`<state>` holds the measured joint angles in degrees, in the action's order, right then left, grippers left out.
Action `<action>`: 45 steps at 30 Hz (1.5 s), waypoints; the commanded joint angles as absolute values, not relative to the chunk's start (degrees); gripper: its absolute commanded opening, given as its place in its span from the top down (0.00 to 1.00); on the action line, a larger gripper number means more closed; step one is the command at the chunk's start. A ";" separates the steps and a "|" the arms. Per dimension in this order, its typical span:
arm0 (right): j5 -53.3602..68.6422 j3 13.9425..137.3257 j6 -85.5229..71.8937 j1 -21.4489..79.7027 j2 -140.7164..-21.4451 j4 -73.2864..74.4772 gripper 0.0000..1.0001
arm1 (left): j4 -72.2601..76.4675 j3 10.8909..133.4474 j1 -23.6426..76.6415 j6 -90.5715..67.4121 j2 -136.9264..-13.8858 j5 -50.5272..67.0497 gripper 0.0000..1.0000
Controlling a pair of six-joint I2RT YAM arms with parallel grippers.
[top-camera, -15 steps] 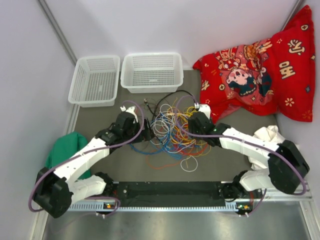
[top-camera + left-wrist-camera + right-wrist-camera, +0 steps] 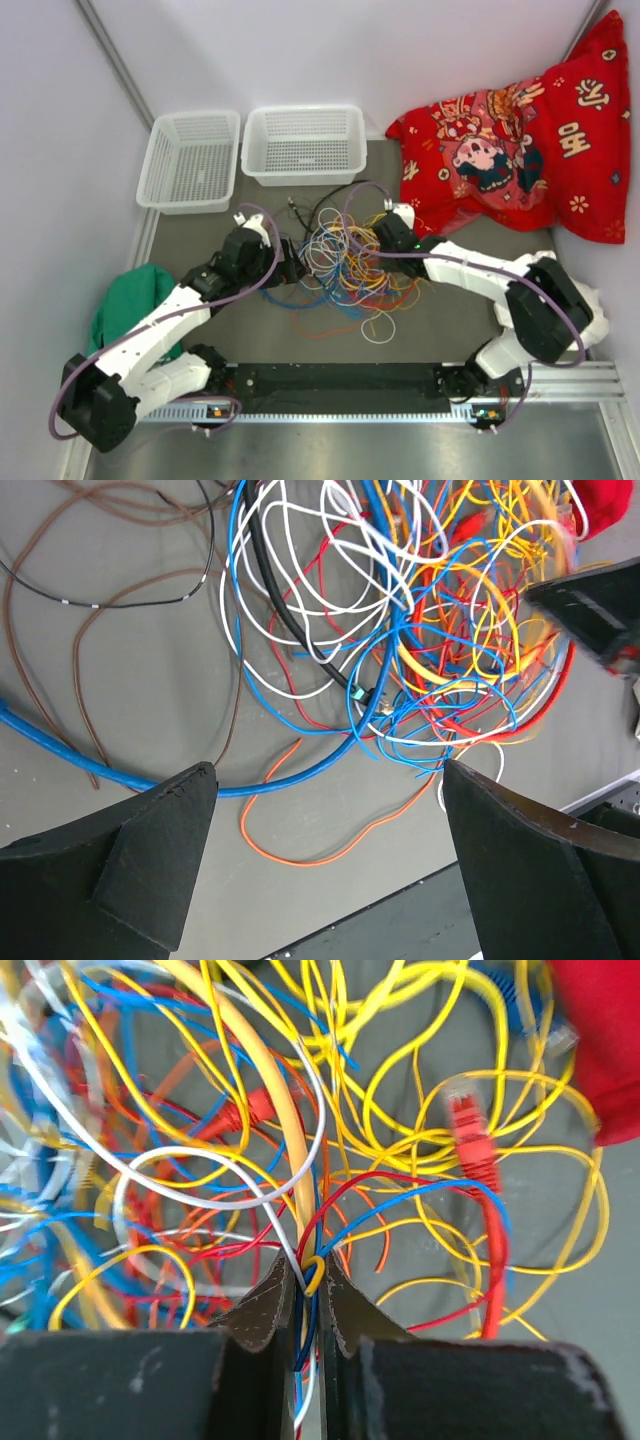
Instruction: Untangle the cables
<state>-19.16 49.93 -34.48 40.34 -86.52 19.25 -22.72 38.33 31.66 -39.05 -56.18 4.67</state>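
The cables (image 2: 345,262) lie in one tangled heap of yellow, orange, red, blue, white and black loops at the middle of the grey table. My right gripper (image 2: 377,238) is at the heap's right side. In the right wrist view it (image 2: 310,1265) is shut on a thin bundle of yellow, blue, white and red cables (image 2: 300,1160), with a red plug (image 2: 470,1130) to the right. My left gripper (image 2: 296,270) sits at the heap's left edge. It (image 2: 328,776) is open above bare table, and an orange cable (image 2: 300,855) and a thick blue cable (image 2: 120,775) lie below it, untouched.
Two white mesh baskets (image 2: 190,160) (image 2: 304,143) stand at the far left. A red printed cushion (image 2: 520,140) fills the far right corner. A green cloth (image 2: 125,300) lies at the left and a white cloth (image 2: 540,268) at the right. A black rail (image 2: 330,378) runs along the near edge.
My right gripper has closed on a bundle of cables, and its arm has stretched farther into the heap. The left arm has shifted slightly and its jaws stay open.
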 commanded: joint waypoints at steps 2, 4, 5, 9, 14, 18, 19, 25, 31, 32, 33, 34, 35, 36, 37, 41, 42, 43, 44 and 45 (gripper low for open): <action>-22.93 56.33 -28.23 43.57 -71.76 19.41 1.00 | -22.67 41.30 31.73 -36.13 -53.79 3.69 0.01; -26.62 60.00 -23.15 45.96 -67.96 22.31 1.00 | -22.85 43.32 31.73 -35.07 -53.70 2.73 0.01; -27.50 61.33 -21.55 48.32 -66.55 23.11 1.00 | -22.94 44.11 31.73 -33.94 -53.61 2.55 0.01; -26.90 67.23 -18.64 49.66 -59.96 28.73 1.00 | -20.75 49.38 31.73 -32.17 -53.70 2.11 0.01; -21.98 72.33 -18.02 49.83 -55.73 31.47 1.00 | -12.23 52.73 31.73 -32.34 -52.74 4.13 0.01; -18.20 72.16 -18.37 49.83 -54.23 31.38 1.00 | -3.09 53.00 31.64 -32.96 -53.08 5.10 0.01; -18.19 71.20 -18.98 49.75 -54.05 31.38 1.00 | -1.77 53.26 31.73 -33.31 -53.43 5.18 0.01; -17.14 65.05 -21.18 49.83 -52.73 29.45 1.00 | 5.09 52.39 31.73 -37.00 -53.70 7.73 0.01; -15.21 61.61 -22.67 49.75 -53.00 27.34 1.00 | 10.89 52.03 31.64 -42.26 -56.16 8.08 0.01; -15.21 61.44 -22.68 49.83 -53.00 26.99 1.00 | 11.68 52.12 31.64 -45.15 -57.82 9.83 0.01; -15.29 61.17 -22.68 49.83 -53.17 26.81 1.00 | 14.65 52.21 31.64 -46.92 -58.79 11.41 0.01; -15.21 61.08 -22.41 49.75 -53.35 26.55 1.00 | 15.90 52.38 31.64 -48.85 -59.93 12.56 0.01; -15.21 61.00 -22.24 49.75 -53.52 26.28 1.00 | 17.13 52.90 31.73 -52.17 -62.29 15.87 0.01; -14.94 61.00 -21.54 49.83 -53.79 26.11 1.00 | 19.66 53.35 31.90 -52.82 -63.62 17.30 0.02; -14.77 61.08 -21.27 49.83 -54.40 26.19 1.00 | 19.86 54.22 32.17 -52.47 -64.94 18.36 0.02; -13.45 61.70 -20.04 49.83 -55.46 27.33 1.00 | 8.98 63.34 33.48 -41.44 -72.14 21.17 0.03; -13.27 61.70 -19.87 49.83 -55.37 27.42 1.00 | 5.22 64.33 33.83 -39.48 -72.85 21.62 0.03; -13.18 61.70 -19.86 49.75 -55.20 27.60 1.00 | 4.14 64.94 34.01 -37.81 -73.47 21.80 0.03; -13.36 61.61 -19.78 49.83 -55.02 27.68 1.00 | 3.35 65.39 34.36 -35.10 -74.09 22.06 0.03; -13.45 61.61 -19.60 49.83 -54.93 27.86 1.00 | 2.64 65.30 34.37 -34.11 -74.27 22.50 0.03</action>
